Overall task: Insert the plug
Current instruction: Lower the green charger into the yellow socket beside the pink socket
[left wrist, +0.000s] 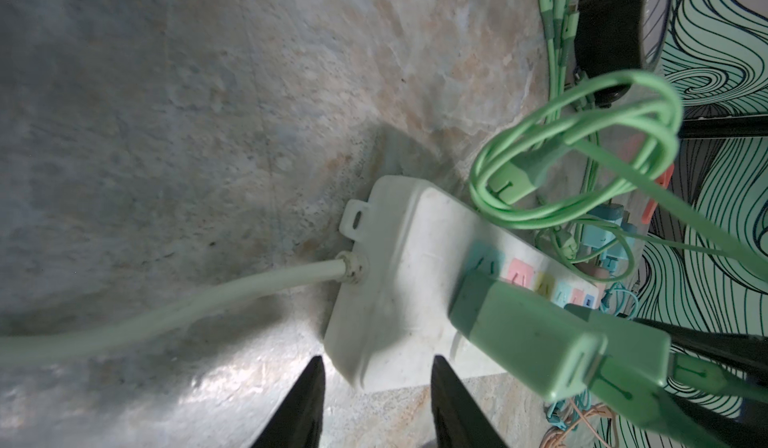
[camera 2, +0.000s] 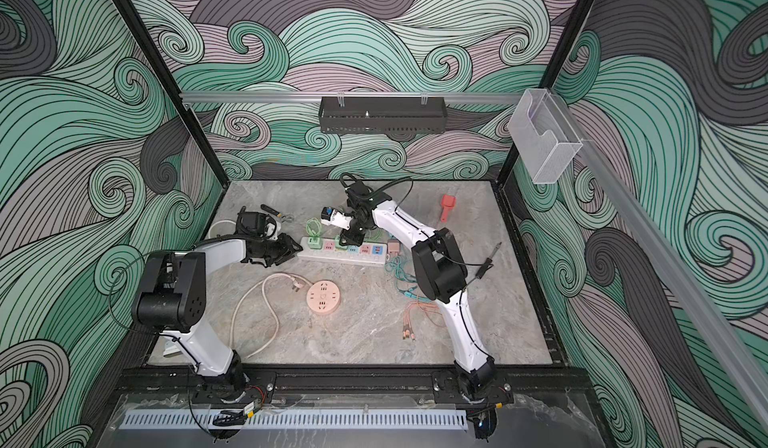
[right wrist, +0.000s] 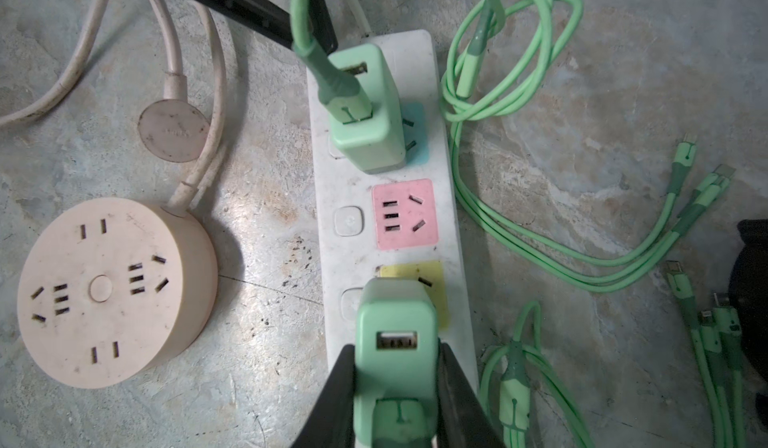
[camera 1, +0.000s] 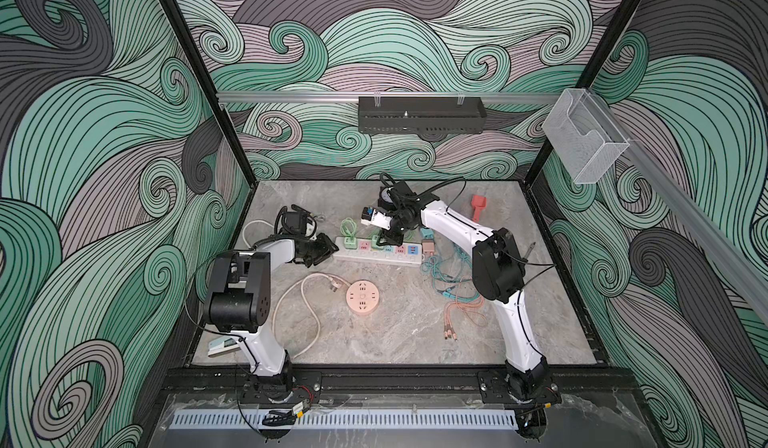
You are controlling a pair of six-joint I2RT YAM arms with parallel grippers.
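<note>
A white power strip (camera 1: pixel 376 255) (camera 2: pixel 340 255) (right wrist: pixel 345 176) with coloured sockets lies across the middle of the table. My right gripper (right wrist: pixel 397 350) (camera 1: pixel 384 238) is shut on a green plug (right wrist: pixel 395 321) (camera 1: pixel 377 240), which stands upright over the yellow socket (right wrist: pixel 436 275); its prongs are hidden. Another green plug (right wrist: pixel 365 105) with a cable sits in the first socket. My left gripper (left wrist: pixel 378 367) (camera 1: pixel 330 250) is at the strip's cord end (left wrist: pixel 399 259). Its jaws are apart around the strip's corner, with a gap on one side.
A round pink socket (camera 1: pixel 363 297) (right wrist: pixel 112 292) and its cord lie in front of the strip. Green cable loops (right wrist: pixel 498 51) lie behind it. Teal and orange cables (camera 1: pixel 451 277) lie at its right end, under the right arm. A red scoop (camera 1: pixel 478 207) sits at the back right.
</note>
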